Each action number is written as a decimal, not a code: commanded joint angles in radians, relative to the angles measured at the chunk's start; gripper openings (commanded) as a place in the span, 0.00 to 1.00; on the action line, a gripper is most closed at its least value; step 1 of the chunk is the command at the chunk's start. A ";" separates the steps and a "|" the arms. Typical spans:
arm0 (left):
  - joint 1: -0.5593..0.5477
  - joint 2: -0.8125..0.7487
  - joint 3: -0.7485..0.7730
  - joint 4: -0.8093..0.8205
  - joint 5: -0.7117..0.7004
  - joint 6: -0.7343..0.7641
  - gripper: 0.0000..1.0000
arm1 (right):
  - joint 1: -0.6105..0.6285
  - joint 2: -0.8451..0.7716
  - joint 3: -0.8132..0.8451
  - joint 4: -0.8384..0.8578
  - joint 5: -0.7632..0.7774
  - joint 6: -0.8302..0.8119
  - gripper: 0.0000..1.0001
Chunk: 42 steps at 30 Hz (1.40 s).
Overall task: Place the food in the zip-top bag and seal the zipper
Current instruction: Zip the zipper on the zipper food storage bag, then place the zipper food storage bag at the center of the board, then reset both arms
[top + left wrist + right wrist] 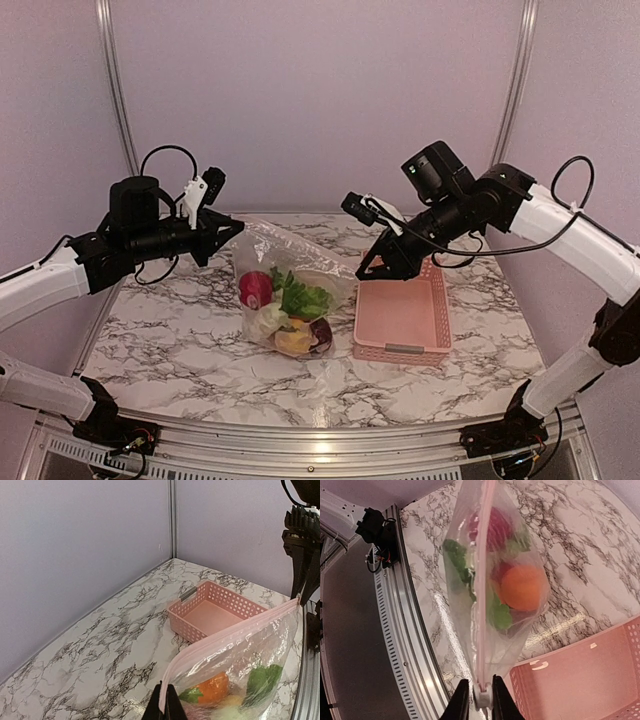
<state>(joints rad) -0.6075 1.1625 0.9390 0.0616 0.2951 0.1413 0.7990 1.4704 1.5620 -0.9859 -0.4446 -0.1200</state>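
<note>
The zip-top bag (290, 268) hangs stretched between both grippers, its bottom resting on the marble table (180, 340). Inside lies the food: a red ball (255, 288), green leaves (305, 298), and yellow, cream and dark pieces; the orange ball (522, 587) shows in the right wrist view. My left gripper (164, 686) is shut on the left end of the pink-tinted zipper (235, 632). My right gripper (480, 682) is shut on the white slider (482, 699) at the zipper's right end. In the top view the left gripper (232, 228) sits higher than the right gripper (364, 271).
A pink slotted basket (403, 318) with nothing in it stands just right of the bag, under the right gripper. The metal rail (410, 645) of the table's near edge runs some way in front of the bag. Walls close off the table's back and sides.
</note>
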 commanded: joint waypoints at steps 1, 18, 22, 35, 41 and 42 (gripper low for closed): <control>0.022 0.001 -0.002 0.042 -0.071 -0.001 0.00 | -0.008 0.024 0.076 -0.049 0.004 0.006 0.25; 0.023 0.055 0.054 0.108 -0.327 -0.017 0.55 | -0.196 0.069 0.279 0.086 0.357 0.133 0.98; 0.023 -0.021 0.055 0.084 -0.374 -0.030 0.71 | -0.198 0.044 0.242 0.142 0.595 0.222 0.98; 0.023 -0.179 0.105 -0.047 -0.584 -0.130 0.99 | -0.198 0.021 0.217 0.326 0.715 0.311 0.98; 0.023 -0.135 0.206 -0.200 -0.761 -0.184 0.99 | -0.198 0.019 0.197 0.372 0.718 0.307 0.99; 0.023 -0.126 0.219 -0.218 -0.771 -0.186 0.99 | -0.198 0.020 0.196 0.376 0.716 0.307 0.99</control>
<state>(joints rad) -0.5896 1.0077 1.0855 -0.0273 -0.3454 -0.0101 0.6044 1.5024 1.7622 -0.6651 0.2531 0.1829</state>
